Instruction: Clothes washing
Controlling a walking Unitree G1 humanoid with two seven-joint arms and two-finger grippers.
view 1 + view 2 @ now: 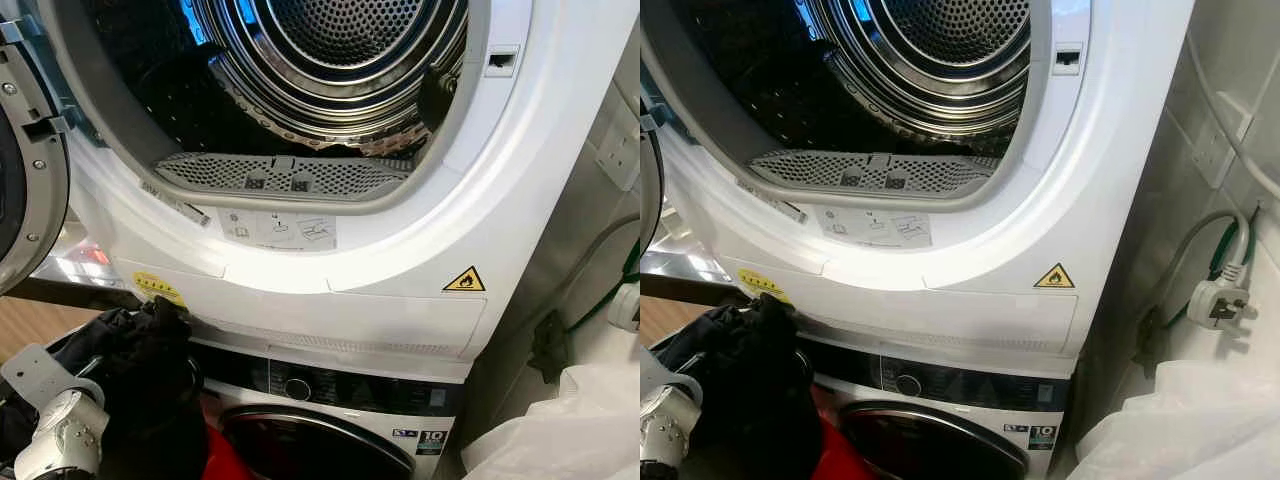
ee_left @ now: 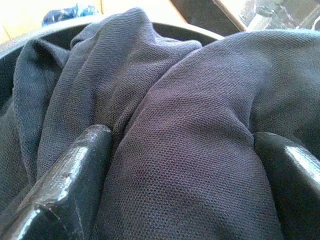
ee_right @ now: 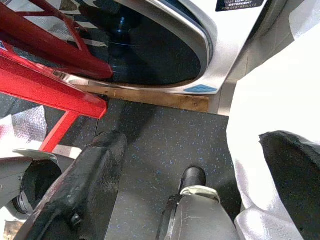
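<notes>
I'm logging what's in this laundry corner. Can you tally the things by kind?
Stacked machines: 2, the open dryer and the washer under it
Dark garments: 1, lying between the left pincer's open fingers
Wall plugs: 1
White plastic bags: 1
Red racks: 1
Total: 6

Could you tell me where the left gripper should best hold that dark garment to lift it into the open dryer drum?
Keep to the raised fold of the dark garment, bunched between the left gripper fingers. Coming from above suits it: the cloth humps upward there, so a thick ridge fills the grip. The dryer drum stands open higher up.
</notes>
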